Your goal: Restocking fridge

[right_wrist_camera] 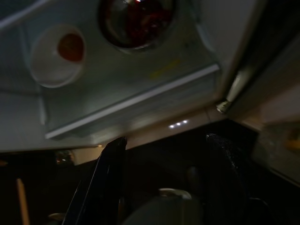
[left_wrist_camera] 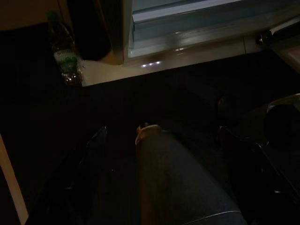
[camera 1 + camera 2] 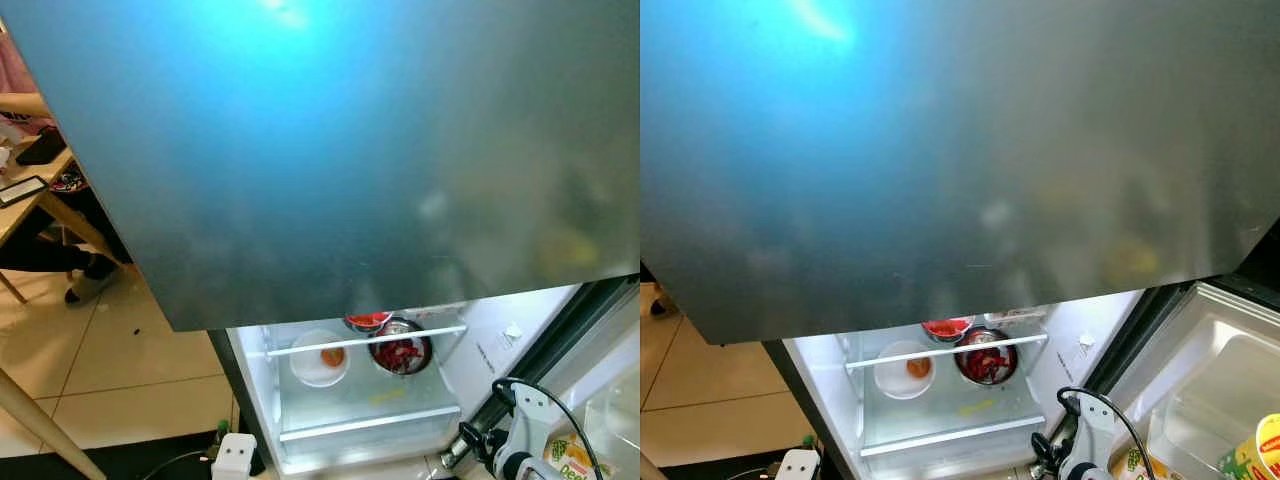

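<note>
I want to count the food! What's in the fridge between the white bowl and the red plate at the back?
Right beside the white bowl sits a metal bowl of red food; the red plate is behind it, seen in both eye views.

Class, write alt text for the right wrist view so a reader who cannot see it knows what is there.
An open, lit fridge holds a white bowl containing something orange beside a metal bowl of red food on a glass shelf. In the dark foreground, the right gripper has its two black fingers apart, empty, outside the fridge.

No text can be read for certain; print on the yellow-green carton (image 3: pixel 1250 455) is cut off.
</note>
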Robot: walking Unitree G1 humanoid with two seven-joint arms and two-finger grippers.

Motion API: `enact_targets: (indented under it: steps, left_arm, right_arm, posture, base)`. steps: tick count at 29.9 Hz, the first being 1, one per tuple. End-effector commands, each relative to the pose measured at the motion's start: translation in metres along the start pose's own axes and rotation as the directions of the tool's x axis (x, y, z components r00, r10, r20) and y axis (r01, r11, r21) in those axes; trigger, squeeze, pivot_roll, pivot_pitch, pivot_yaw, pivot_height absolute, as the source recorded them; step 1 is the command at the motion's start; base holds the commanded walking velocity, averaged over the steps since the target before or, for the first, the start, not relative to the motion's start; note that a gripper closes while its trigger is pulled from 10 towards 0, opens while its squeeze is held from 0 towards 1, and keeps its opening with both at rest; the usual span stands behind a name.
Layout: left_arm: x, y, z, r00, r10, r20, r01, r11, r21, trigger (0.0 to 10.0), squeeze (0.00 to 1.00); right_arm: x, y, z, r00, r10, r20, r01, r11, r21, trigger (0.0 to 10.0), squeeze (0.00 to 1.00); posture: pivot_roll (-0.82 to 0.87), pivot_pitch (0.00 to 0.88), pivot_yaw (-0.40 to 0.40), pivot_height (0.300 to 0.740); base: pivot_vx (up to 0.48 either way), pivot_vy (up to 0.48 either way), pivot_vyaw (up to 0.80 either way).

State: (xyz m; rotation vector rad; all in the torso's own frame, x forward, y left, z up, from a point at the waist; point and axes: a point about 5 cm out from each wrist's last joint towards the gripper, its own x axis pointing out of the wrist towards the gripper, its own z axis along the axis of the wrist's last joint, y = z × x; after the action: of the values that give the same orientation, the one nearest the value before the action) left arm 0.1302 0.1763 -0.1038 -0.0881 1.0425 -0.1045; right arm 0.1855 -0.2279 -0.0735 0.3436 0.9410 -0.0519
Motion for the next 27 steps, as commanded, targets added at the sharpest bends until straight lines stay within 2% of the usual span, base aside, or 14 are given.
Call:
enact_targets:
  steps: [1,11,27]
  left_arm:
    - [-0.0010,0.0040,-0.0014,1.000,0.012,-0.009,-0.012,1.000,-0.007,10.0,0.00]
    - [0.0003,0.0013,-0.0006,1.000,0.011,-0.024,-0.012,1.000,-0.028,10.0,0.00]
    - [-0.0016,0.0022,-0.0092,0.998,0.019,-0.055,-0.019,1.000,-0.004,10.0,0.00]
  right_arm:
    - [-0.0014,-0.0048,-0.0027,0.999,-0.039,-0.022,0.038,0.999,-0.039,10.0,0.00]
    - [-0.0020,-0.0065,-0.0062,0.997,-0.063,-0.037,0.061,0.997,-0.052,10.0,0.00]
    - [-0.0032,-0.0092,-0.0110,0.995,-0.086,-0.056,0.081,0.994,-0.079,10.0,0.00]
  posture:
    - [-0.05,0.000,-0.011,0.740]
    - [-0.06,0.000,-0.013,0.740]
    - [-0.06,0.000,-0.013,0.740]
  base:
    - [0.000,0.000,0.00]
    - [0.000,0.000,0.00]
    - [-0.262,0.000,0.00]
